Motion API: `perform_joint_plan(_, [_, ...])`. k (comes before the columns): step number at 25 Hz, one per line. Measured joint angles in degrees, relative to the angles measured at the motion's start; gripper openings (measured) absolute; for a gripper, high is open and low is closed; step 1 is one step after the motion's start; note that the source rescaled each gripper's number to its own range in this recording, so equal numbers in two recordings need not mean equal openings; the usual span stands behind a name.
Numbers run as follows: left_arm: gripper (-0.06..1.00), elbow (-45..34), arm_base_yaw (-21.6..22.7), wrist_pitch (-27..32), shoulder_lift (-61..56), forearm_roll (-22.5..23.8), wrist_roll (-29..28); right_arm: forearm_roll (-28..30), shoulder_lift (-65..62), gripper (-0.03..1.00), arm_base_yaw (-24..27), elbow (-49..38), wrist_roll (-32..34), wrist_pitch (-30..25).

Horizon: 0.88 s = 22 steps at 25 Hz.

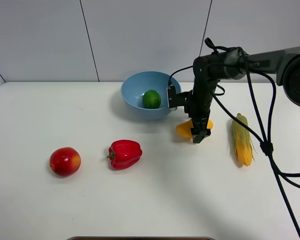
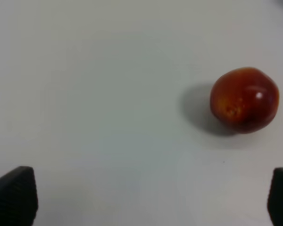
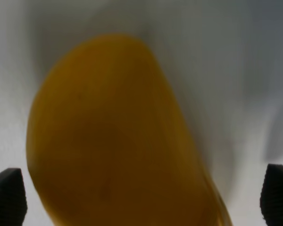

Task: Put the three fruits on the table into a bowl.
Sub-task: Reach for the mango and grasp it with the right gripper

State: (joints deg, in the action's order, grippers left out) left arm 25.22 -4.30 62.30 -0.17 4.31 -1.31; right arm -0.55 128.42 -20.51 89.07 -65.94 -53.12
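Note:
The green lime lies inside the light-blue bowl at the back of the white table. The yellow-orange mango lies on the table just right of the bowl. My right gripper points down over it, open. In the right wrist view the mango fills the space between the two spread fingertips of the right gripper. The red apple sits at the front left. In the left wrist view the apple lies ahead of my open, empty left gripper.
A red bell pepper lies right of the apple. A corn cob with green husk lies right of the mango. The right arm's cables hang down at the right.

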Motion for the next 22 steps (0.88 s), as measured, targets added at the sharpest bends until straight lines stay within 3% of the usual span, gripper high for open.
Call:
perform_joint_plan(14, [1.00,0.00,0.00,0.00,0.00,0.00,0.00,-0.98,1.10,0.99,-0.24,0.00,-0.26,1.35])
perform_joint_plan(16, [1.00,0.00,0.00,0.00,0.00,0.00,0.00,-0.93,1.10,0.81,-0.24,0.00,-0.26,1.28])
perform_joint_plan(17, [1.00,0.00,0.00,0.00,0.00,0.00,0.00,-0.85,1.10,0.59,-0.24,0.00,-0.26,1.10])
perform_joint_plan(19, [1.00,0.00,0.00,0.00,0.00,0.00,0.00,-0.15,1.10,0.00,-0.25,0.00,-0.26,-0.07])
perform_joint_plan(20, [1.00,0.00,0.00,0.00,0.00,0.00,0.00,0.55,1.10,0.05,-0.25,0.00,-0.26,-1.13])
perform_joint_plan(22, [1.00,0.00,0.00,0.00,0.00,0.00,0.00,1.03,1.10,0.05,-0.25,0.00,-0.26,-2.77])
